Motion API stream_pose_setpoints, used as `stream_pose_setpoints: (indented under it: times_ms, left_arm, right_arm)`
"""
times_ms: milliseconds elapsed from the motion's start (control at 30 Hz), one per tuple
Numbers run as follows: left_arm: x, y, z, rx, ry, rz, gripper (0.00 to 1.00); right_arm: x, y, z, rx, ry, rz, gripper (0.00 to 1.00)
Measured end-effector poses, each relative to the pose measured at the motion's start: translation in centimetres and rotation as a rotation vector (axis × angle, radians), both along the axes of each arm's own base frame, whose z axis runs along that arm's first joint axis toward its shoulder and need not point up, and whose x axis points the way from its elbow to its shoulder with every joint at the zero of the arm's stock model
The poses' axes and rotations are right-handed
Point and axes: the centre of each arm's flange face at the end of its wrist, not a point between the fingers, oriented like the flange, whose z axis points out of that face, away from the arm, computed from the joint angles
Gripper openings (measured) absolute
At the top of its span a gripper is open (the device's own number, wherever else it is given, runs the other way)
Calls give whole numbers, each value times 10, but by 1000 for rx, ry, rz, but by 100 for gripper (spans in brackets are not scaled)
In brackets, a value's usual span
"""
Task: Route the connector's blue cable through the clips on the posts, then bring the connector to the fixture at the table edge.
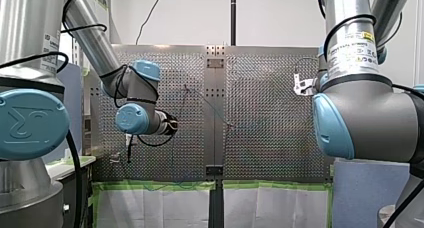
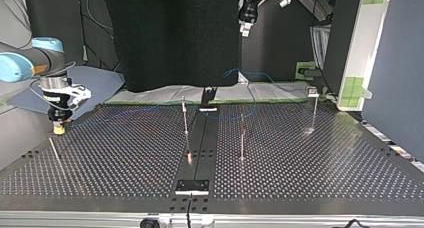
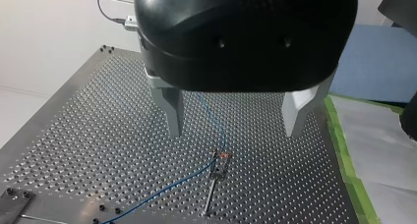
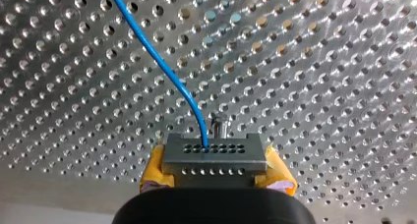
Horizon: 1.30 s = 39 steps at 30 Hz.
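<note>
My right gripper (image 4: pixel 216 177) is shut on the grey metal connector (image 4: pixel 212 157), with yellow pads (image 4: pixel 156 167) on both its sides. The blue cable (image 4: pixel 162 62) leaves the connector's face and runs away over the perforated plate. In the top view that gripper (image 2: pixel 59 128) hangs just above the table at the left. Three thin posts (image 2: pixel 185 119) (image 2: pixel 242 138) (image 2: pixel 314 110) stand across the middle. My left gripper (image 3: pixel 236 130) is open and empty, high above a post with a clip (image 3: pixel 219 164); the blue cable (image 3: pixel 212 116) passes at this clip.
A black plate with a pale bar (image 2: pixel 192 186) sits at the table's near edge in the top view, and another bracket (image 2: pixel 209 101) at the far edge. A thin post stands near my right gripper. Green tape (image 3: pixel 344 150) borders the table.
</note>
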Motion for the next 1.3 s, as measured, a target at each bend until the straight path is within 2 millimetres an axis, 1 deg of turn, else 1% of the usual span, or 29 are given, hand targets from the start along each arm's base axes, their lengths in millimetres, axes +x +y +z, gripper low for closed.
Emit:
stream_pose_setpoints:
  times_ms: [100,233,367,533,667,800,1100,1300]
  left_arm:
    - [1,1,0,1,1,3,100]
    - [2,1,0,2,2,6,100]
    - [1,2,-1,10,7,8,100]
    - [2,4,-1,26,13,11,100]
    - [3,5,-2,29,14,15,100]
    - [4,6,-2,30,15,18,100]
    - [4,7,-2,38,19,25,100]
    - [5,9,-2,50,18,41,100]
  right_arm:
    - [0,-1,-2,1,-7,18,0]
    - [-2,-4,-10,6,-11,44,0]
    - [-7,-7,-16,9,-13,69,0]
    - [-17,-9,-17,10,-15,89,0]
    - [-20,-9,-17,10,-14,112,0]
    - [-18,-8,-17,9,-11,149,0]
    - [-3,-1,-16,12,-5,242,0]
    - [-2,3,-14,21,1,287,0]
